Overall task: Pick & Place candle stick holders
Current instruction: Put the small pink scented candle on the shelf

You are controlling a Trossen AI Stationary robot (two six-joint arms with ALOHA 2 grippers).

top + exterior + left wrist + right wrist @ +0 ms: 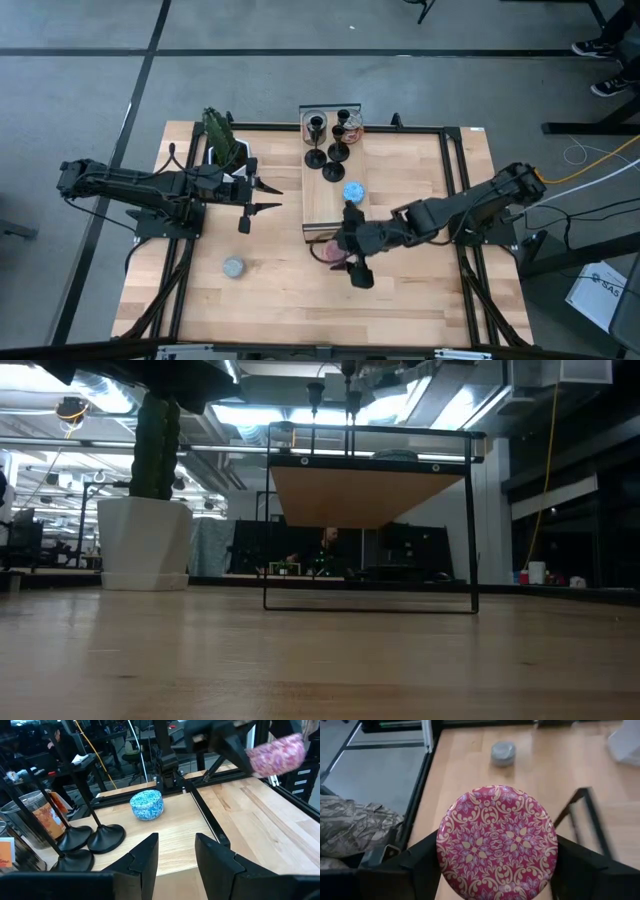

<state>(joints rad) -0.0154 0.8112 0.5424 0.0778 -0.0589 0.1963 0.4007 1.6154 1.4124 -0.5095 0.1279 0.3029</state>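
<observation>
Three black candle stick holders point(330, 140) stand on their round bases at the far end of a raised wooden shelf point(322, 205). The left wrist view shows their bases point(105, 837) and thin stems. A blue patterned disc point(353, 192) lies on the shelf. My left gripper point(262, 197) hovers open to the left of the shelf, with nothing between its fingers point(145, 857). My right gripper point(350, 258) is at the shelf's near end, shut on a pink patterned disc point(496, 842). My right gripper pinches the pink disc between its two fingers point(417, 857), at opposite points of its round rim point(442, 852). The fingers come from the table's right, slanting down. The disc is lifted clear of the table, its patterned face turned up toward the wrist camera.
A grey disc point(233, 267) lies on the table near the front left. A potted cactus in a white pot point(225, 148) stands at the far left, beside the left arm. A shiny metal tin point(30, 820) stands by the holders. The shelf's black frame legs point(370, 605) stand on the table.
</observation>
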